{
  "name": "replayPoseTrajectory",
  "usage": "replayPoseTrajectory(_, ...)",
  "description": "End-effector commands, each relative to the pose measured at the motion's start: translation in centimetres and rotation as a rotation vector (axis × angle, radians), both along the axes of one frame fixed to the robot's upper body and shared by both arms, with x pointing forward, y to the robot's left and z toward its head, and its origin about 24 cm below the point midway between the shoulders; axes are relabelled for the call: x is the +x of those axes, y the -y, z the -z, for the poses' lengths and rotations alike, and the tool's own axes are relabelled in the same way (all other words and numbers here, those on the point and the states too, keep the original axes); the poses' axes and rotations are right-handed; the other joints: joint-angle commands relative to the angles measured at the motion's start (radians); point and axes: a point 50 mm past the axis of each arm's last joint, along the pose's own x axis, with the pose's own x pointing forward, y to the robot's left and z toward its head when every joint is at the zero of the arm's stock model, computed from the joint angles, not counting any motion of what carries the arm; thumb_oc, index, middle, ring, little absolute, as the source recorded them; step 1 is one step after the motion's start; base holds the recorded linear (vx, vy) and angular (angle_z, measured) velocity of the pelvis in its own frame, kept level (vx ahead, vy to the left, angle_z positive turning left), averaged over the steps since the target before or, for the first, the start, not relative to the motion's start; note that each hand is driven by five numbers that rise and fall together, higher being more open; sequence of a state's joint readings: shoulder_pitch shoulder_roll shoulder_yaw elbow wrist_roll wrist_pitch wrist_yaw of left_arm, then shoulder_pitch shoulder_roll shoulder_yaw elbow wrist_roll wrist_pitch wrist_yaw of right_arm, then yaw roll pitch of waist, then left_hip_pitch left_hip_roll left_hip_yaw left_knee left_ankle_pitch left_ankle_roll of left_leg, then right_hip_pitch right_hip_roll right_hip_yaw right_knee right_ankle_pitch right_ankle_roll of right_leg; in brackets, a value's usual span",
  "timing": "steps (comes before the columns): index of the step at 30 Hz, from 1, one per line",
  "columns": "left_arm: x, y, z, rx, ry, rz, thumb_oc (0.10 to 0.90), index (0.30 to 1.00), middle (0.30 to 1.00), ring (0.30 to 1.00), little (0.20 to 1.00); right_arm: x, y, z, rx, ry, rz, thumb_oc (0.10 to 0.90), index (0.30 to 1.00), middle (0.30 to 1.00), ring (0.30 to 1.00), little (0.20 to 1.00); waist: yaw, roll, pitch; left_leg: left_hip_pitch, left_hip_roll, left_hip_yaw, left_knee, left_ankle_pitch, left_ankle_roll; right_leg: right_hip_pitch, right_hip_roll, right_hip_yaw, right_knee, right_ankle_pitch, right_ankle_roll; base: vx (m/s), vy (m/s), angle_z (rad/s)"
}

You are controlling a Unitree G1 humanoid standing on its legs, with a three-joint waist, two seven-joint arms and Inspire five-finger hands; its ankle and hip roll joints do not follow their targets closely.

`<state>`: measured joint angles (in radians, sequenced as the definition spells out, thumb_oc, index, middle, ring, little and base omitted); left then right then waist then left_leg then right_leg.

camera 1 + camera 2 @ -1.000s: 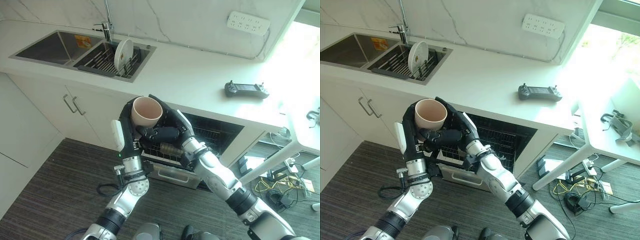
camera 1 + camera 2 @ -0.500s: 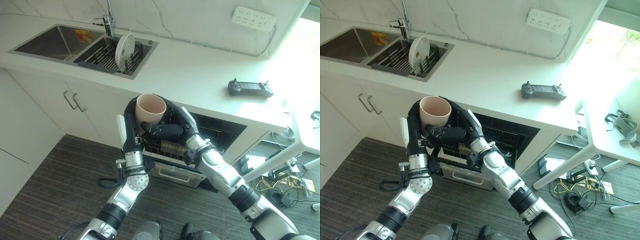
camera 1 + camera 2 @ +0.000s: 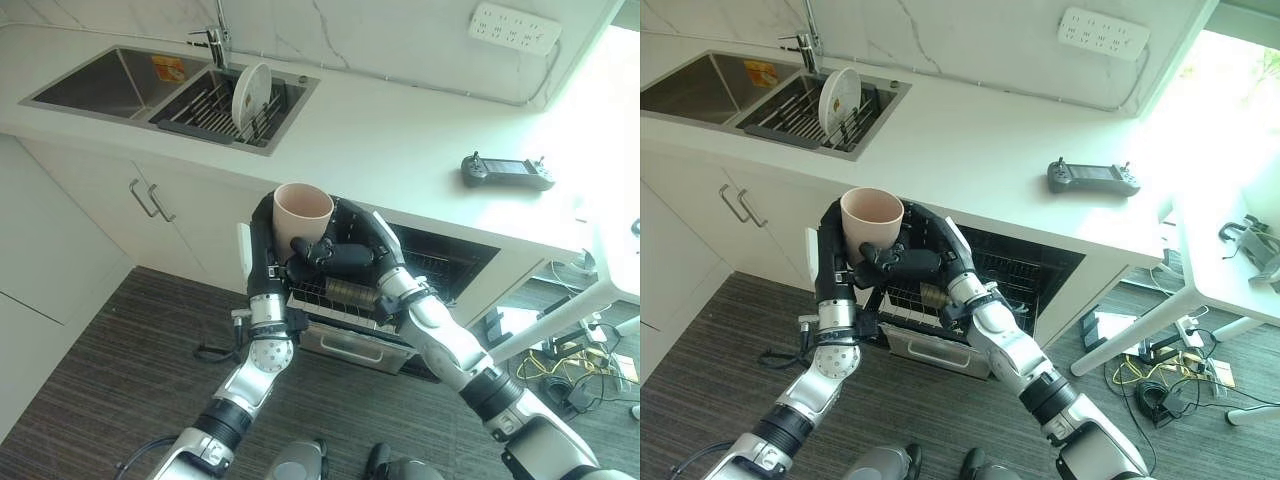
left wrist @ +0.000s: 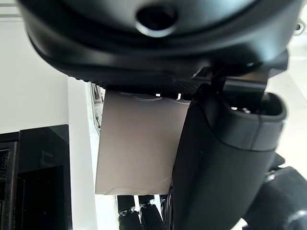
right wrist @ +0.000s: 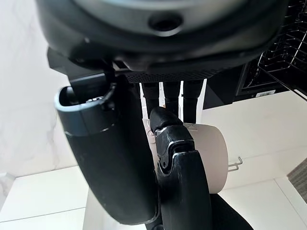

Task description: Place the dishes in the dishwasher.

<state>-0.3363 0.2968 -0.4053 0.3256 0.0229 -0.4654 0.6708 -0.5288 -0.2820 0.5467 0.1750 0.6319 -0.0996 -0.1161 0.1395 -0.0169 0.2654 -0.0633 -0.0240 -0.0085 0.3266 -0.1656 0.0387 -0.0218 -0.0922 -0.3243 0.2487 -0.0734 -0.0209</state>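
A beige cup [image 3: 303, 209] is held upright in front of the counter edge, above the pulled-out dishwasher rack [image 3: 338, 293]. My left hand [image 3: 264, 238] has its fingers curled round the cup's left side; the left wrist view shows the cup's wall [image 4: 139, 143] against the palm, beside the thumb [image 4: 225, 163]. My right hand [image 3: 347, 252] wraps the cup from the right, thumb across the front and fingers behind; in the right wrist view its fingers reach the cup [image 5: 214, 154]. A white plate [image 3: 249, 92] stands on edge in the sink rack [image 3: 205, 110].
The dishwasher [image 3: 445, 262] stands open under the white counter [image 3: 400, 140]. A dark handheld controller [image 3: 507, 171] lies on the counter to the right. The sink's right basin [image 3: 100, 85] has a tap [image 3: 213, 40] behind it. Cabinet doors with handles [image 3: 150, 200] stand to the left.
The view has shifted slightly. The cup stays between both hands and has come a little closer to the counter edge; the right thumb has settled across the cup's front.
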Motion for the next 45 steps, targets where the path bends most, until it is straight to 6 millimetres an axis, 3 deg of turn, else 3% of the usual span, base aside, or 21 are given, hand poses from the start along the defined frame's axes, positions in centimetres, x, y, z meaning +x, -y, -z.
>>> replayPoseTrajectory(1, -2.3, 8.9, -2.6, 0.208, 0.191, 0.512, 0.400, 0.300, 0.300, 0.300, 0.300, -1.7, -5.4, -11.7, 0.197, 0.486, -0.247, 0.400, 0.300, 0.300, 0.300, 0.300, -0.018, 0.002, -0.036, 0.060, 0.056, 0.032, -0.027, -0.092, -0.030, 0.077, -0.062, 0.075, 0.051, -0.173, 0.088, 0.00, 0.000, 0.00)
replayPoseTrajectory(16, -2.3, 8.4, -2.4, 0.221, 0.210, 0.442, 0.400, 0.300, 0.300, 0.300, 0.300, -1.8, -5.4, -11.4, 0.215, 0.455, -0.202, 0.400, 0.300, 0.300, 0.300, 0.300, -0.020, 0.007, -0.036, 0.057, 0.059, 0.037, -0.027, -0.091, -0.033, 0.078, -0.064, 0.068, 0.051, -0.176, 0.085, 0.00, 0.000, 0.00)
replayPoseTrajectory(17, -2.3, 8.5, -2.4, 0.220, 0.208, 0.441, 0.400, 0.300, 0.300, 0.300, 0.300, -1.8, -5.4, -11.4, 0.222, 0.456, -0.187, 0.800, 0.900, 0.900, 0.900, 0.900, -0.020, 0.007, -0.036, 0.057, 0.059, 0.038, -0.027, -0.091, -0.033, 0.078, -0.064, 0.069, 0.051, -0.176, 0.085, 0.00, 0.000, 0.00)
replayPoseTrajectory(37, -2.2, 9.0, -2.4, 0.231, 0.191, 0.456, 0.400, 0.300, 0.300, 0.300, 0.300, -2.8, -5.7, -13.6, 0.310, 0.511, -0.264, 0.800, 0.900, 0.900, 0.900, 0.900, -0.017, 0.011, -0.031, 0.066, 0.053, 0.042, -0.027, -0.096, -0.025, 0.084, -0.065, 0.069, 0.051, -0.179, 0.082, 0.00, 0.000, 0.00)
replayPoseTrajectory(45, -2.7, 10.0, -2.2, 0.243, 0.163, 0.605, 0.400, 0.300, 0.300, 0.300, 0.300, -4.2, -8.7, -12.9, 0.197, 0.457, -0.603, 0.800, 0.900, 0.900, 0.900, 0.900, -0.003, 0.005, -0.036, 0.065, 0.047, 0.030, -0.027, -0.095, -0.023, 0.087, -0.064, 0.060, 0.051, -0.182, 0.082, 0.00, -0.002, 0.04)
